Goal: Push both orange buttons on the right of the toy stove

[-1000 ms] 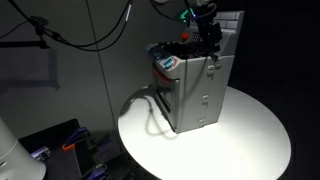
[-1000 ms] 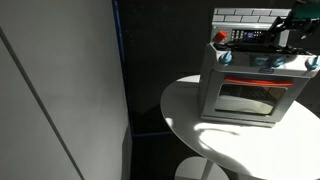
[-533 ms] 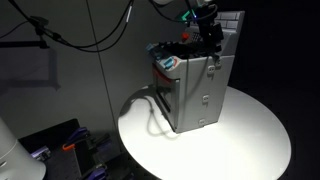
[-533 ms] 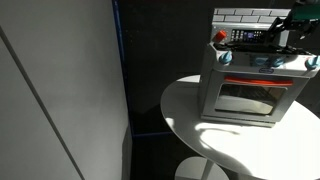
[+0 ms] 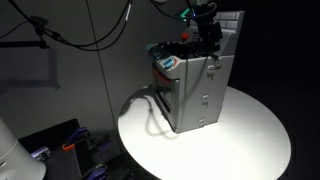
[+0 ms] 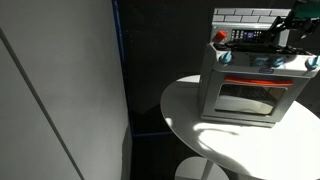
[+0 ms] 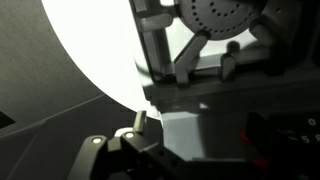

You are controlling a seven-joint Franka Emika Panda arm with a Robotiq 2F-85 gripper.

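The grey toy stove (image 5: pixel 196 88) stands on a round white table, with its white brick back panel (image 6: pixel 248 14) and front door (image 6: pixel 247 97) in view. My gripper (image 5: pixel 209 36) is over the right end of the stove's dark top, near the back panel; it also shows in an exterior view (image 6: pixel 291 26). The orange buttons are not clear in either exterior view, since the gripper covers that end. In the wrist view the stove's top with its burner grate fills the middle. A small reddish streak (image 7: pixel 253 134) shows at the right. Whether the jaws are open or shut cannot be told.
The round white table (image 5: pixel 250 135) carries the stove near its back. A red knob-like item (image 6: pixel 221 37) sits on the stove's top left corner. Cables (image 5: pixel 95 40) hang at the back. A grey wall panel (image 6: pixel 60 90) fills one side.
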